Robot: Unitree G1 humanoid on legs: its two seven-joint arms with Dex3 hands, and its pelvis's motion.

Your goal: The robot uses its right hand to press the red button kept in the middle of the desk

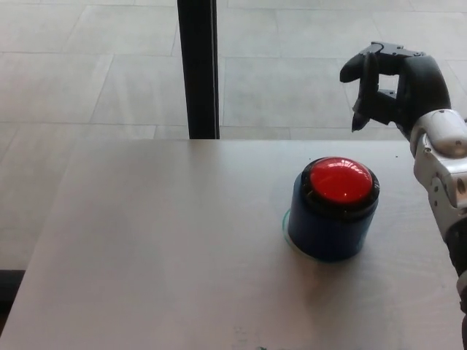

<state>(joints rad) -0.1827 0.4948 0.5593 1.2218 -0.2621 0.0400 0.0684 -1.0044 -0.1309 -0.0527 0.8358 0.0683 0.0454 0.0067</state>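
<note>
The red button (341, 180) sits mid-desk (146, 240) on its blue base. The right hand (394, 86) hovers above and behind it, fingers curled but apart, holding nothing (no contact). My guess: next it needs to drop forward onto the dome.

A pale grey desk (160, 248) carries one blue cylinder with a red button (340, 181), toward three o'clock.
</note>
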